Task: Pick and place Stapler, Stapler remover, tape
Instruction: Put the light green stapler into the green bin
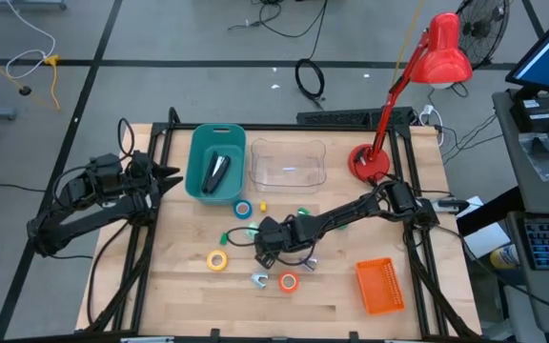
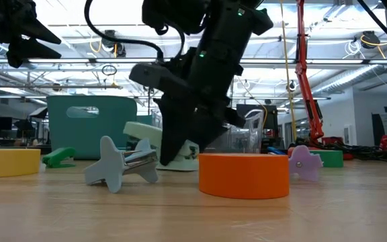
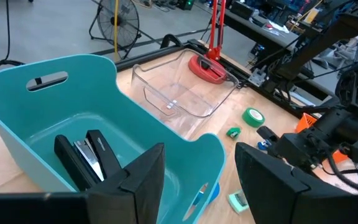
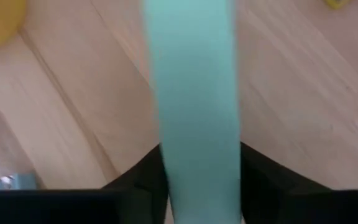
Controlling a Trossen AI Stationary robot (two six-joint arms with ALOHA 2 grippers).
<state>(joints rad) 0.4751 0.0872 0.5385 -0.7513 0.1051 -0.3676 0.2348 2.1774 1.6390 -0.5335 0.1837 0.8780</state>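
Stapler in pale mint (image 4: 194,106), pinched in the right pincer (image 1: 271,246) low over the middle of the counter (image 1: 332,305).

Closest to the near edge lie the orange tape (image 2: 244,176) and a grey-blue staple remover (image 2: 121,163), both loose on the wood. Just behind them the right pincer's dark fingers press against either side of the mint body (a stapler by its look, though little of it shows), whose long axis runs straight out ahead between them. Beyond, at the far edge left of the middle, stands the teal bin (image 1: 215,162), with a black stapler (image 3: 86,158) already inside. So I judge the carry goes away and leftward. The left pincer (image 1: 170,176) waits beside that bin, fingers parted and empty, nearer to it than the right.
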